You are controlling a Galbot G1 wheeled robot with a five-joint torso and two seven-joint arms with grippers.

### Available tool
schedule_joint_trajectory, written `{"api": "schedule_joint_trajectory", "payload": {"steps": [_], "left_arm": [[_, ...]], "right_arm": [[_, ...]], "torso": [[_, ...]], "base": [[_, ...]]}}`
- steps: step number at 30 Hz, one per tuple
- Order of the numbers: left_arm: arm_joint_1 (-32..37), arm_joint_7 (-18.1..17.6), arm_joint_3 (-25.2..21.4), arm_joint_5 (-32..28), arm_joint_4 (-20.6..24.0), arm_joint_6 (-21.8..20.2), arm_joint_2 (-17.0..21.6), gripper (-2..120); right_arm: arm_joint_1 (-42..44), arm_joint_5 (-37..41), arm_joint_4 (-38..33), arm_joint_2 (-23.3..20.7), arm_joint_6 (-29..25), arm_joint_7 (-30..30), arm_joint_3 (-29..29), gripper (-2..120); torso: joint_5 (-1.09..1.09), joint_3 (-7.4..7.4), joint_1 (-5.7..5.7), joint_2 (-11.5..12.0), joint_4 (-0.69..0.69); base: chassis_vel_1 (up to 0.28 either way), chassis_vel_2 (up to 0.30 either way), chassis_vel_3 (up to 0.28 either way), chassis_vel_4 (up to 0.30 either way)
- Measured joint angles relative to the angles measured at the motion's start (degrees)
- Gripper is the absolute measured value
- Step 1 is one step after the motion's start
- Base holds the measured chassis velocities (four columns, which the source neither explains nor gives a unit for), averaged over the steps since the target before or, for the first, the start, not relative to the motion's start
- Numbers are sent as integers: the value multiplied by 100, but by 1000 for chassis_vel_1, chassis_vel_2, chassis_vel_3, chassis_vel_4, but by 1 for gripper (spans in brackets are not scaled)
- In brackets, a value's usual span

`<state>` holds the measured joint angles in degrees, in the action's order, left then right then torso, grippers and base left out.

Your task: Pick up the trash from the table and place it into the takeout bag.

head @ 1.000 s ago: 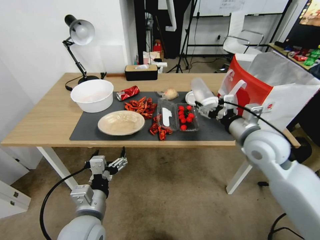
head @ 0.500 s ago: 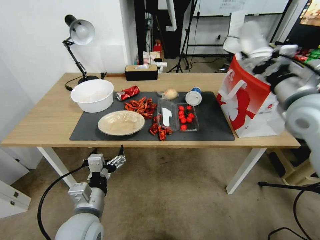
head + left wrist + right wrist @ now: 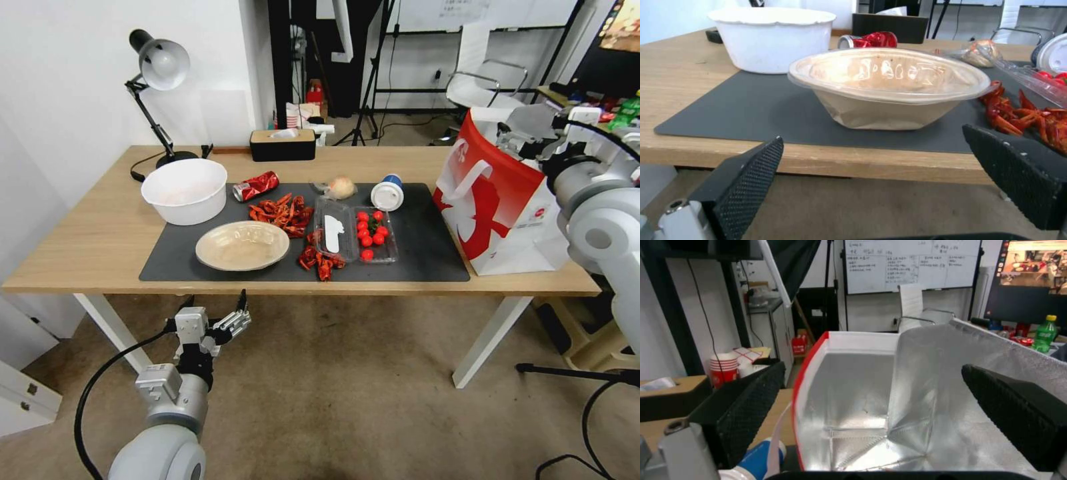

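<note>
My right gripper (image 3: 523,139) hangs open over the mouth of the takeout bag (image 3: 493,207), with nothing between its fingers; the right wrist view looks down into the bag's silver lining (image 3: 853,400). On the dark mat of the table (image 3: 87,240) lie a beige shallow bowl (image 3: 242,245), a crushed red soda can (image 3: 256,186), a plastic-wrapped beige lump (image 3: 340,188) and a white-and-blue lidded cup (image 3: 388,193) on its side. My left gripper (image 3: 213,327) waits open just in front of the table's front edge, facing the bowl (image 3: 889,86).
A large white bowl (image 3: 185,190) stands at the mat's left. Red crayfish shells (image 3: 283,213) and a clear tray of cherry tomatoes (image 3: 373,233) fill the mat's middle. A desk lamp (image 3: 157,67) and a tissue box (image 3: 282,145) sit along the back edge.
My right gripper lifted a clear cup from beside the mat up over the bag; the cup has now left its fingers, which stand open. The left arm barely moved.
</note>
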<state>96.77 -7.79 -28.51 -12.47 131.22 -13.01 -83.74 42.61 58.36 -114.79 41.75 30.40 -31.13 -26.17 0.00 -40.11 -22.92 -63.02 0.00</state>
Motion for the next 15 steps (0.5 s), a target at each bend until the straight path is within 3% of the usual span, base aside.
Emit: {"api": "schedule_joint_trajectory", "payload": {"steps": [8, 9, 15], "left_arm": [[-38, -10, -30, -32, -4, -4, 10, 100], [-51, -10, -54, -69, -5, 2, 8, 100], [-59, 82, -78, -129, -14, 166, -1, 100]], "right_arm": [[250, -2, -343, 20, -207, 217, -57, 100], [367, -11, -501, 62, -557, 390, -69, 100], [682, -128, -680, 101, -1246, 1337, -99, 100]], "torso": [[-1, 0, 0, 0, -1], [0, 0, 0, 0, 0], [-2, 1, 0, 0, 0]], "base": [[0, 0, 0, 0], [0, 0, 0, 0], [0, 0, 0, 0]]}}
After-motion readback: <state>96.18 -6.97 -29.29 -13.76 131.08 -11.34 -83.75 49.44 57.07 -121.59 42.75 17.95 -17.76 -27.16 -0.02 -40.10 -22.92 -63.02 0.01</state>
